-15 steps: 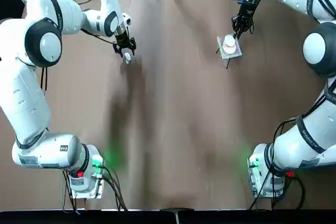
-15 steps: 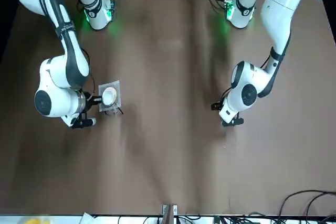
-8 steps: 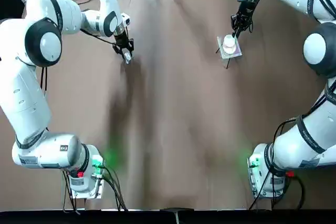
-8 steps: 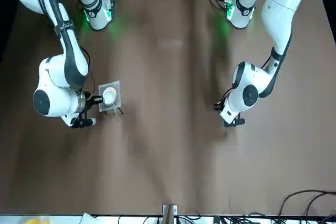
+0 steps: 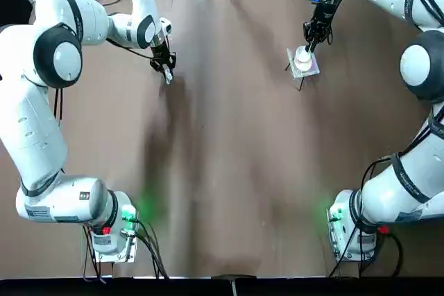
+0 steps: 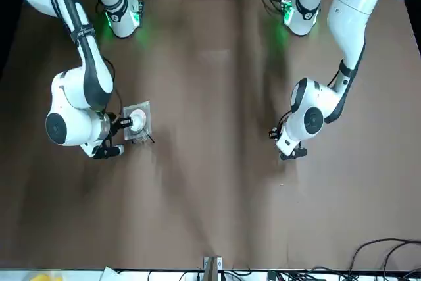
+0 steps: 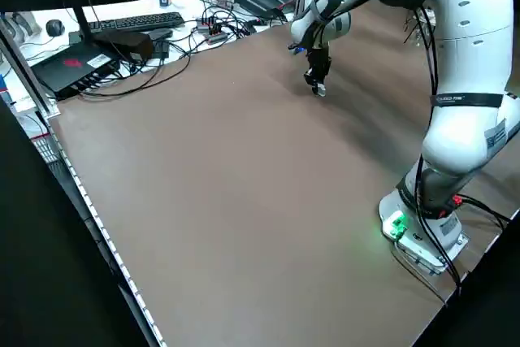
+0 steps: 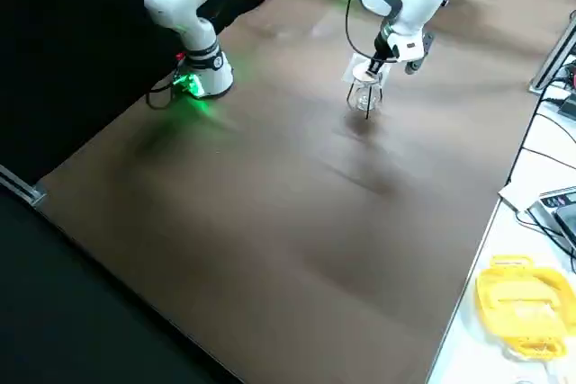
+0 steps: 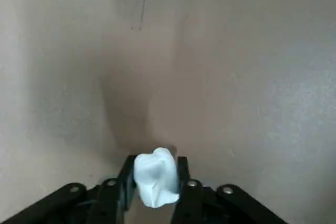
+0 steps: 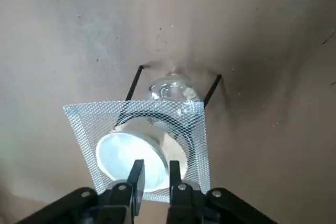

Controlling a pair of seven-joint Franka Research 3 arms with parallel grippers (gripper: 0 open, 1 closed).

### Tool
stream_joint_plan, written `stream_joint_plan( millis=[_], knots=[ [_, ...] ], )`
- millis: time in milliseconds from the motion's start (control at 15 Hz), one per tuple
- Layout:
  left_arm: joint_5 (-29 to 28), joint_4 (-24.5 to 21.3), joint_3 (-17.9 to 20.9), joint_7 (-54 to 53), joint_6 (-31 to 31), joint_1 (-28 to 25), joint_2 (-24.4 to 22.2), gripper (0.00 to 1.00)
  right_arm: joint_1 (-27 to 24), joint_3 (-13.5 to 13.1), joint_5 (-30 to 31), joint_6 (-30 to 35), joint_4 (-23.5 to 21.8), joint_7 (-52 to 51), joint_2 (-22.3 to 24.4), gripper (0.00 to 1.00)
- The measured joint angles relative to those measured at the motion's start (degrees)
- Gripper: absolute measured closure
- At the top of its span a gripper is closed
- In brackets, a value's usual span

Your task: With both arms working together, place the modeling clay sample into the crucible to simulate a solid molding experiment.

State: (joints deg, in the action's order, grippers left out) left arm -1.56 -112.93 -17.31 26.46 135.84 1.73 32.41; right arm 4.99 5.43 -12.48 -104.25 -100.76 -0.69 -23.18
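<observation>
The modeling clay sample (image 9: 156,177) is a small whitish lump pinched between the fingers of my left gripper (image 5: 167,73), low over the far left of the table. The crucible (image 5: 302,55) is a small round white cup on a grey square mesh pad (image 5: 311,69) at the far right. My right gripper (image 5: 310,41) hovers just behind it. In the right wrist view its fingers (image 10: 137,176) stand a narrow gap apart over the near edge of the crucible (image 10: 128,156), with nothing clamped between them.
The mesh pad (image 10: 84,120) rests on a black wire stand with a clear glass item (image 10: 170,91) beneath it. Cables, a keyboard and boxes (image 7: 138,22) lie beyond the table's far edge. Brown table surface stretches between the two grippers.
My left gripper's fingers have closed in around the clay lump. My right gripper has shifted slightly toward the crucible.
</observation>
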Motion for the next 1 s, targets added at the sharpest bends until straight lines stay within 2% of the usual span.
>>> stream_joint_plan(
  millis=[67,333,733,1000],
  knots=[
    [0.0,0.1,0.0,0.1,0.0,0.0,0.0,0.67,0.1,0.0,0.0,0.0,0.0,0.0,0.0,0.74],
    [0.0,1.1,0.0,0.1,-0.8,0.0,0.0,0.69,0.1,-0.1,0.0,0.0,0.0,0.0,0.0,0.74],
    [0.0,7.2,-0.3,0.2,-10.8,-0.1,-2.2,0.69,-0.1,-0.4,0.0,0.0,0.0,-0.2,0.0,0.74],
    [0.0,8.8,-0.9,0.6,-12.4,0.0,-3.4,0.69,0.0,-0.4,0.0,0.4,-0.4,-0.2,-0.3,0.74]
  ],
)
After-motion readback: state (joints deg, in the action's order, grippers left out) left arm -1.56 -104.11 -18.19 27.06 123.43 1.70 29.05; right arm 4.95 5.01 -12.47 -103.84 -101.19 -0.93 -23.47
